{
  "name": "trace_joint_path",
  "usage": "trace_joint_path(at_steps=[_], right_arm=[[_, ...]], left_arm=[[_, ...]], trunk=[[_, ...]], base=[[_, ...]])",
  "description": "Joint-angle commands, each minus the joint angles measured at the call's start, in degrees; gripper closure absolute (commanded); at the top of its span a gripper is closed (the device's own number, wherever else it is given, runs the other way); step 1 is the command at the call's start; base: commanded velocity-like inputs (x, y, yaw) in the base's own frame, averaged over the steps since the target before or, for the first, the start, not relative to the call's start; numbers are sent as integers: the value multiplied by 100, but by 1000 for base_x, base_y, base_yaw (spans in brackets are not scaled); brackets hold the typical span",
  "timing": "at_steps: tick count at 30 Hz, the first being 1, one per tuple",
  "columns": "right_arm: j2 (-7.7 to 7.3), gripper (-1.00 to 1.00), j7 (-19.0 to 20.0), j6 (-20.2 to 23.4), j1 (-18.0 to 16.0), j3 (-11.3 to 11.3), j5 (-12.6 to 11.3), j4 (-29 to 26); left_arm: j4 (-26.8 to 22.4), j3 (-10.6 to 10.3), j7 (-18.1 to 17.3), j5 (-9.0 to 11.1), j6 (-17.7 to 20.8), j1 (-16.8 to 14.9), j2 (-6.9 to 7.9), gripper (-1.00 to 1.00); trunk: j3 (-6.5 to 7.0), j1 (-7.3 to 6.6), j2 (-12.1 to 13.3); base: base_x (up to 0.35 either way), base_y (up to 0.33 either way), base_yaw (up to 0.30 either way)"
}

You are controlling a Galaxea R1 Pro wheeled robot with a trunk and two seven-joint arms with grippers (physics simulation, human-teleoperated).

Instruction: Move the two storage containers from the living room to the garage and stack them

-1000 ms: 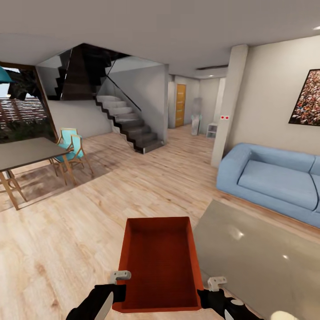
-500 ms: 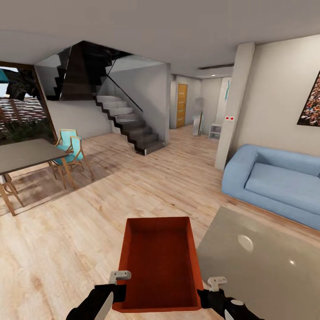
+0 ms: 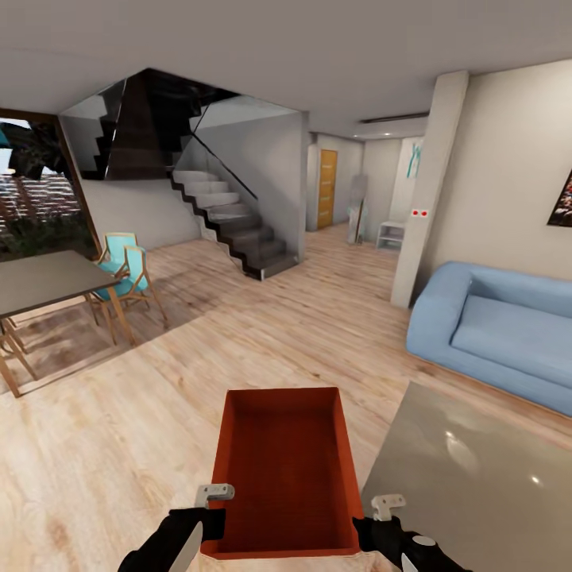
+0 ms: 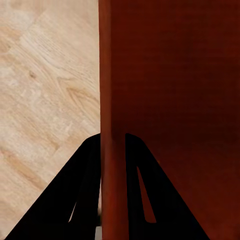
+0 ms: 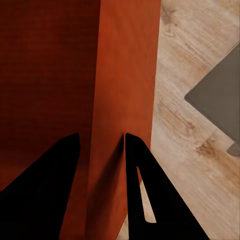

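Note:
One red-orange open-top storage container hangs level in front of me above the living room's light wood-plank flooring. My left gripper is shut on its left wall near the close end. The left wrist view shows the black fingers pinching the thin wall, with my left gripper astride it. On the opposite wall my right gripper is shut too. In the right wrist view, my right gripper clamps the wall. The bin is empty inside.
A glass coffee table lies close on the right, with a blue sofa behind it. A dining table and teal chairs stand left. Ahead are a staircase, a pillar and a hallway with an orange door.
The whole view has swung left: the sofa, coffee table and pillar slid rightward in the picture. The container stays in the same place between both grippers.

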Motion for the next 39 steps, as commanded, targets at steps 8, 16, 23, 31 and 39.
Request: trace_joint_path(at_steps=[8, 16, 23, 31, 39], right_arm=[[-8, 100, 11, -23, -2, 63, -26, 19], [-8, 100, 11, -23, -2, 63, -26, 19], [-8, 100, 11, -23, -2, 63, -26, 19], [-2, 100, 11, -23, -2, 63, -26, 19], [0, 100, 11, -22, -2, 68, -21, 19]], left_arm=[[-23, 236, 81, -103, -212, -7, 23, 100], [-23, 236, 81, -103, -212, -7, 23, 100], [-23, 236, 81, -103, -212, -7, 23, 100], [-23, 236, 81, -103, -212, -7, 22, 100], [-23, 236, 81, -103, -218, -7, 23, 100]], trunk=[[-11, 6, -10], [-11, 6, -10], [-11, 6, -10], [-11, 6, -10], [-11, 6, -10]], base=[[297, 140, 0], [297, 140, 0], [297, 154, 0], [297, 157, 0], [297, 144, 0]])
